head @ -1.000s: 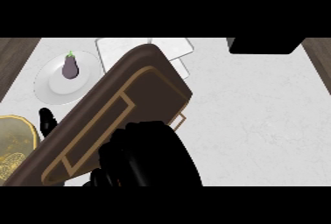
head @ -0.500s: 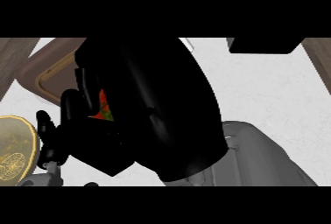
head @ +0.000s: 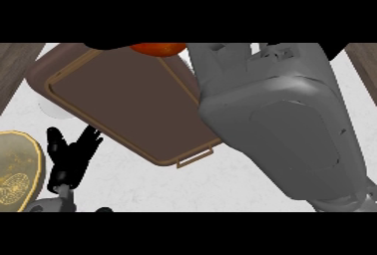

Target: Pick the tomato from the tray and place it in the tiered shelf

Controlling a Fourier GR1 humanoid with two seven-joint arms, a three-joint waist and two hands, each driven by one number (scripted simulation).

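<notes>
My right forearm (head: 294, 129) rises across the right half of the head view and runs out past the upper edge, so my right hand is out of sight and I cannot tell how its fingers stand. Just left of where the arm leaves view, at that same upper edge, a slice of the tomato (head: 157, 48) shows, red-orange, above the far end of the brown tray (head: 125, 104). I judge it is lifted clear of the tray and carried, though the hold itself is hidden from me.

So I take the step in hand to be the carry: the pick looks done, the placing is not. The tiered shelf shows nowhere here, so the next move calls for finding it first, then bringing the tomato over a tier and lowering it level before letting go.

The tray lies slantwise across the counter (head: 221, 189), and its brown bed shows bare. A gold-patterned plate (head: 15, 169) sits at the counter's left edge; I see nothing on the part in view.

My left hand (head: 70, 154) rests near the counter's left edge, beside that plate, fingers straight and slightly spread, holding nothing.
</notes>
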